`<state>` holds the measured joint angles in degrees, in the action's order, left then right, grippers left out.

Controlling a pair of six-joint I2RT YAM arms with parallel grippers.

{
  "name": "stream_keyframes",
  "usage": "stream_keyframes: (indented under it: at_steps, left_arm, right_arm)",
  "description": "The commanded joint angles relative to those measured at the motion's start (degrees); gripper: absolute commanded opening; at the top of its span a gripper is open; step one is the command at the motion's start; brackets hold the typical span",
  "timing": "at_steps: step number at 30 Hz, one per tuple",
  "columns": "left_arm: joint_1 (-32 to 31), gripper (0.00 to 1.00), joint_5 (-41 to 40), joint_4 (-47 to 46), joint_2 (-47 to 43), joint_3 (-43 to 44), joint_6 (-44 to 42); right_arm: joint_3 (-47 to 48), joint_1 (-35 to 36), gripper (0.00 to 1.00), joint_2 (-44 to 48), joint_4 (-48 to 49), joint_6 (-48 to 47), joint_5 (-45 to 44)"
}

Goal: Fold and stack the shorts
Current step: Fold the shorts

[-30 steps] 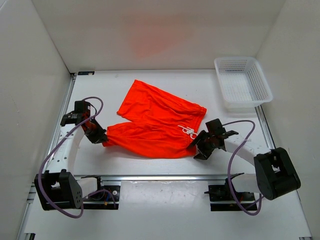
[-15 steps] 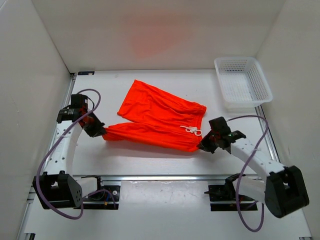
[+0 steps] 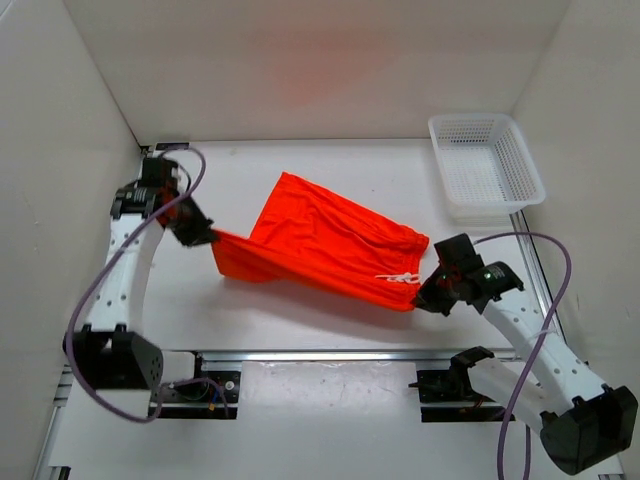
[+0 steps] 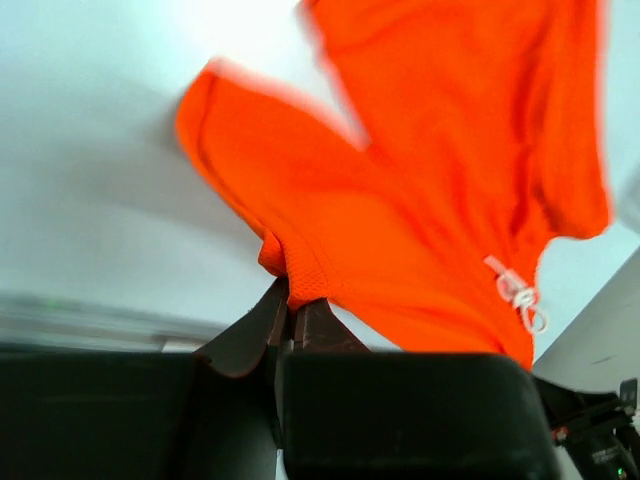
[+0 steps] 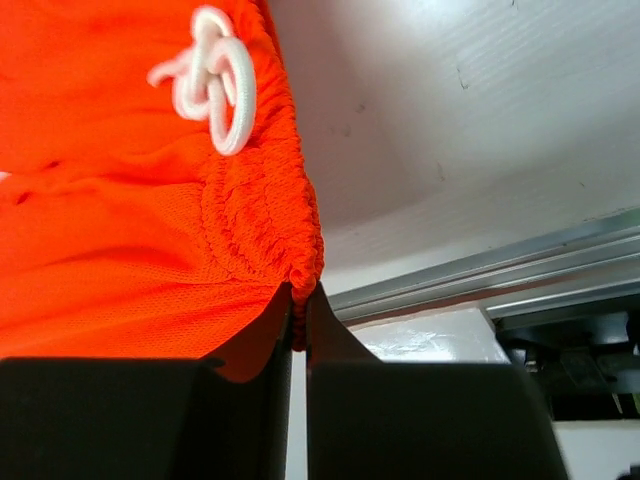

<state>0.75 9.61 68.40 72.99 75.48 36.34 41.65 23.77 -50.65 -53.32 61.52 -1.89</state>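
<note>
Bright orange-red shorts (image 3: 320, 245) of soft, finely meshed fabric are stretched in a loose, creased sheet between two black grippers over the middle of the white table (image 3: 300, 320). The left gripper (image 3: 207, 236) is pinched tight on the corner of a leg hem. The right gripper (image 3: 427, 298) is clamped on the gathered, ribbed elastic waistband, beside a knotted white drawstring (image 5: 212, 85). A rectangular white mesh plastic basket (image 3: 490, 208) sits at the far right corner
</note>
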Motion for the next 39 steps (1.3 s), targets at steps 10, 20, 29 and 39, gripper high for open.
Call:
stream_keyframes:
  at_steps: [10, 20, 29, 39]
  left_arm:
    - [-6.12, 0.1, -5.04, -2.04, 36.82, 44.02, -5.75]
    - [-7.26, 0.74, 3.92, -7.05, 65.35, 77.89, -6.45]
    - [-7.79, 0.87, -3.89, -9.08, 44.97, 44.2, -11.02]
    - [-8.84, 0.99, 4.9, -14.34, 41.17, 15.14, -9.63]
  right_arm:
    - [19.08, -7.67, 0.0, -17.45, -5.84, -1.22, -12.44]
    - [37.44, -16.21, 0.79, -41.26, 8.06, -12.64, -8.93]
    - [24.38, -12.43, 0.89, -32.68, 11.56, -16.25, -7.27]
    - [19.96, -12.43, 0.95, -34.68, 16.49, -17.75, 3.99]
